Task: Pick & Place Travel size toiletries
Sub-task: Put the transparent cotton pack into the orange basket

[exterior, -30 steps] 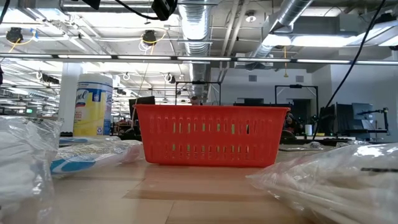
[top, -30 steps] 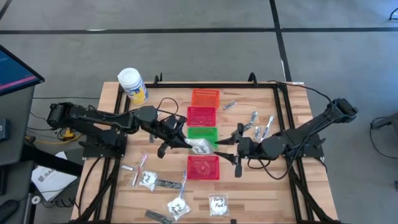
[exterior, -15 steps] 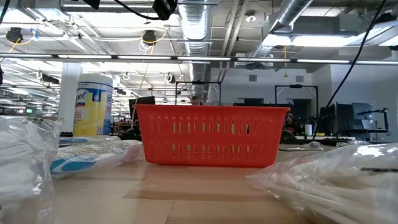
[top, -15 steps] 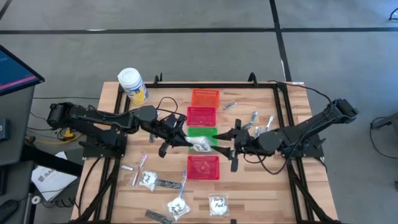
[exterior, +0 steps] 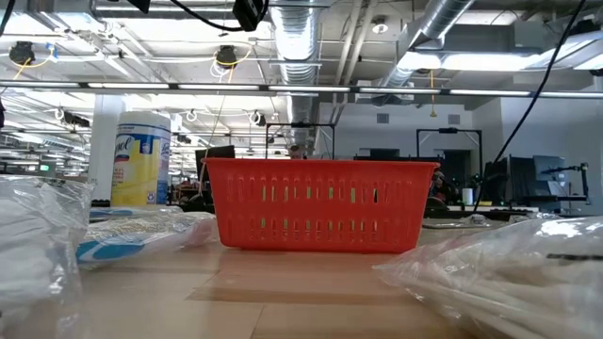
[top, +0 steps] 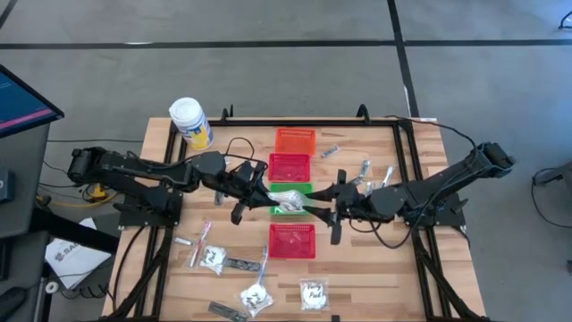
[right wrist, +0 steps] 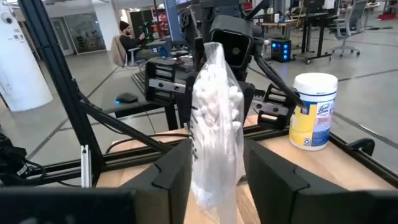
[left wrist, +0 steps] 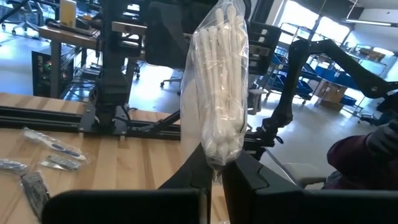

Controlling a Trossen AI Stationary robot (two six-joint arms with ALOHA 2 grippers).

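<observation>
A clear sachet [top: 288, 201] of white sticks hangs in the air over the green basket [top: 290, 188] at the table's middle. My left gripper [top: 266, 200] is shut on its left end. My right gripper [top: 315, 207] reaches in from the right. It is open, with one finger on either side of the sachet's free end [right wrist: 214, 124]. More toiletries lie on the wood: sachets and toothbrushes near the front left [top: 234, 268] and small tubes at the far right [top: 366, 174]. My left gripper pinches the sachet's end [left wrist: 214, 163] between its two fingers. It comes level from the table's left side. The sachet sticks straight out past the fingertips toward the other arm, lifted clear above the green basket. My right gripper's fingers [right wrist: 177, 165] stand close beside the sachet's sides; whether they touch it I cannot tell.
Several small mesh baskets stand in a row down the table's middle: orange [top: 294, 139], red [top: 290, 166], green, and another red one [top: 292, 240] nearest the front. A large white jar with a yellow label [top: 189, 122] stands at the far left corner.
My right gripper has barely moved and is still at the sachet's free end. The left gripper has kept its hold on the sachet over the green basket.
</observation>
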